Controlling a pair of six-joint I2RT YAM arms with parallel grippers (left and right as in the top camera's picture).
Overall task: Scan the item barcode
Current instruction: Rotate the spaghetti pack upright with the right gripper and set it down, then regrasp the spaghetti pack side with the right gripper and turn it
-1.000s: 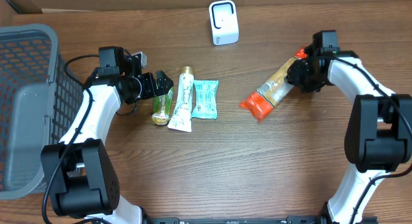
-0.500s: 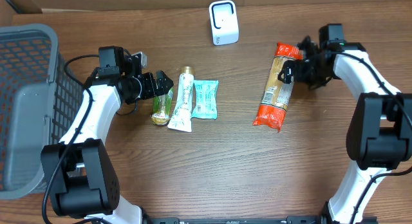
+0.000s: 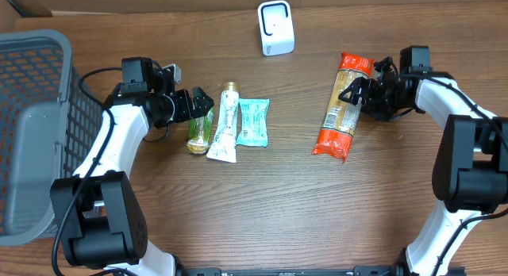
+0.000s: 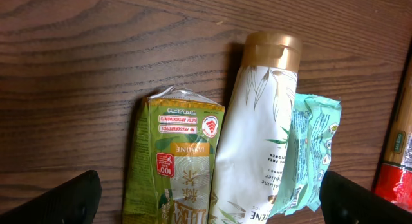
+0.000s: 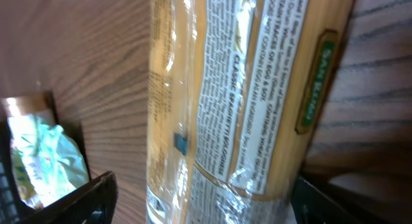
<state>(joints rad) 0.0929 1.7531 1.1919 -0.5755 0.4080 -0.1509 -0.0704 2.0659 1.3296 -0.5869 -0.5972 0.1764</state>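
**Orange-ended spaghetti pack lies flat between wide-open right jaws**

Orange at both ends and clear in the middle, the spaghetti pack (image 3: 341, 109) lies flat on the wooden table (image 3: 262, 205), on the robot's right half. Its upper end leans slightly outward, and it sits forward and to the right of the white scanner (image 3: 275, 28), apart from it.

The right gripper (image 3: 355, 97) is low beside the pack's upper half with its jaws spread wide. In the right wrist view its dark fingers (image 5: 84, 195) stand on either side of the pack. A strip of bare wood shows between one finger and the wrapper; on the other side I cannot tell whether finger and wrapper touch. The pack rests on the table and is not lifted.

The left gripper (image 3: 202, 105) is also spread fully and holds nothing. It hangs over the near ends of a green packet (image 4: 177, 166) and a white tube (image 4: 257, 134), which lie side by side. A teal sachet (image 4: 312, 153) touches the tube's far side. A grey basket (image 3: 32, 109) stands at the table's left edge.
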